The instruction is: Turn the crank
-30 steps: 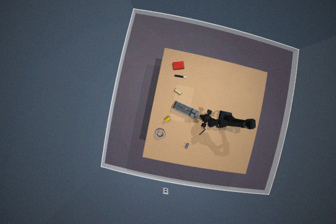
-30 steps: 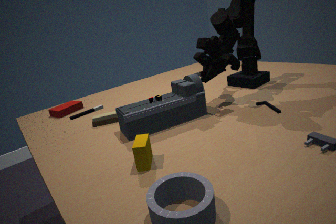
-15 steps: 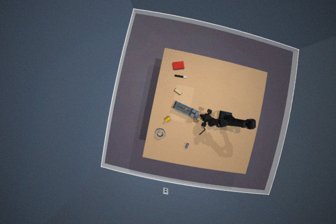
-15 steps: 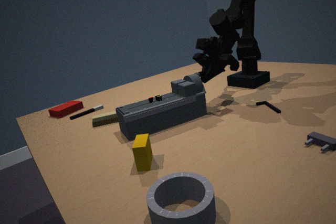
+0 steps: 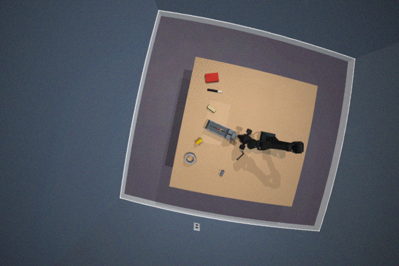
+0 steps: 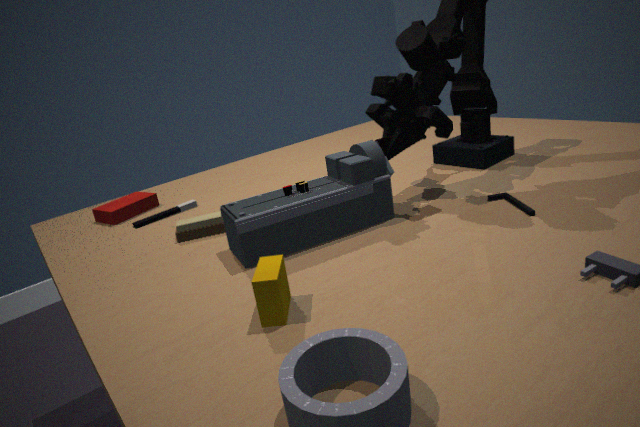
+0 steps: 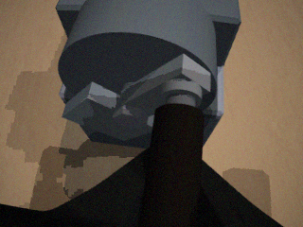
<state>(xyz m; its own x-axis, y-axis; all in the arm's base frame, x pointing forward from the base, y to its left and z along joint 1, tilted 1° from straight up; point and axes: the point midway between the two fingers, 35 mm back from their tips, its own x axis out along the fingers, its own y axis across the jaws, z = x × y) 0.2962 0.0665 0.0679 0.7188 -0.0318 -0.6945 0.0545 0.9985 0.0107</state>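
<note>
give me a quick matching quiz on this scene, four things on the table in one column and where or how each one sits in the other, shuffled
Things:
1. yellow block
2. red block
3. grey ring
4. gripper

Places or states:
A. lying flat at the far left, beside the black marker
B. shut on the crank handle at the end of the machine
C. standing upright just in front of the machine
D. nearest the exterior camera, open middle facing up

Pairs: 1-C, 2-A, 3-D, 4-B
</note>
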